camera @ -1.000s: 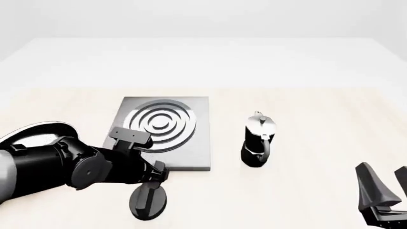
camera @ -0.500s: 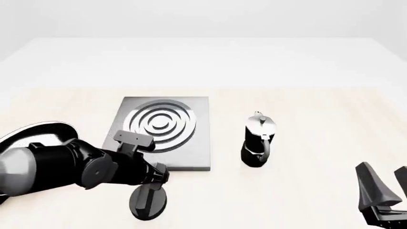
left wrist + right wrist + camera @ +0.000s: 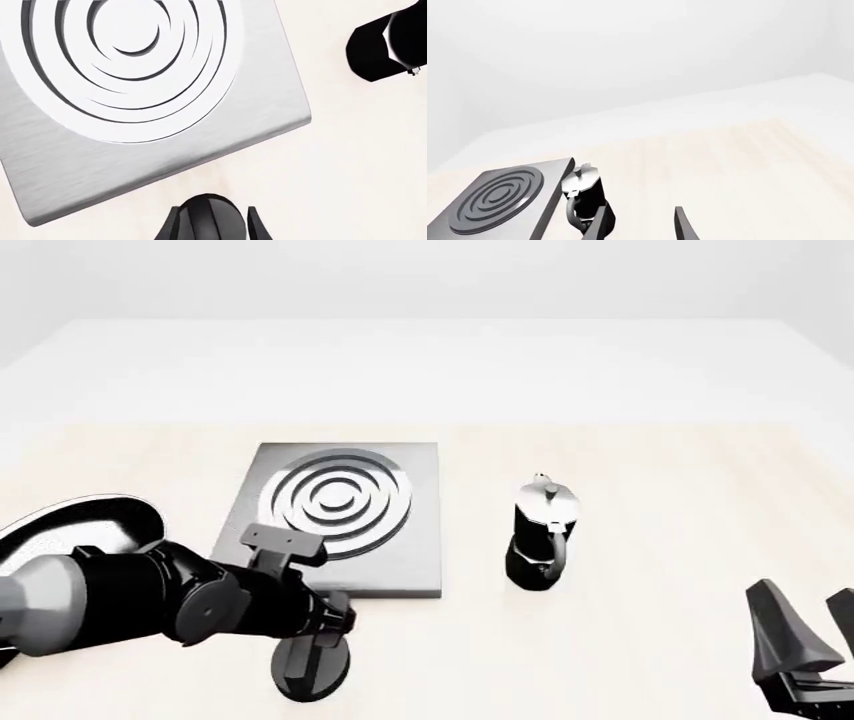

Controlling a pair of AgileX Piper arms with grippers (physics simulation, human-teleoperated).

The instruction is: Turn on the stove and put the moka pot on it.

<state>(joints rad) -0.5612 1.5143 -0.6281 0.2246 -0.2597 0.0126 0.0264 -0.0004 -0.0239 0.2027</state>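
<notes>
While the left pincer (image 3: pixel 318 640) sits open at the knob (image 3: pixel 311 665), right pincer (image 3: pixel 810 625) spread, empty, moka pot (image 3: pixel 539 536) beside stove (image 3: pixel 342 515).

Even, bright, diffuse light in all my views, no hard cast shadows on the bench (image 3: pixel 641 470), background washed to near white, stove (image 3: pixel 153 125) rings blown out to glare under my left wrist, renders sharp, no blur, no edge distortion

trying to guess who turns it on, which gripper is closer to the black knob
Left. The left gripper sits right at the knob, its fingers either side of it. The right gripper is far off, beyond the moka pot.
</notes>
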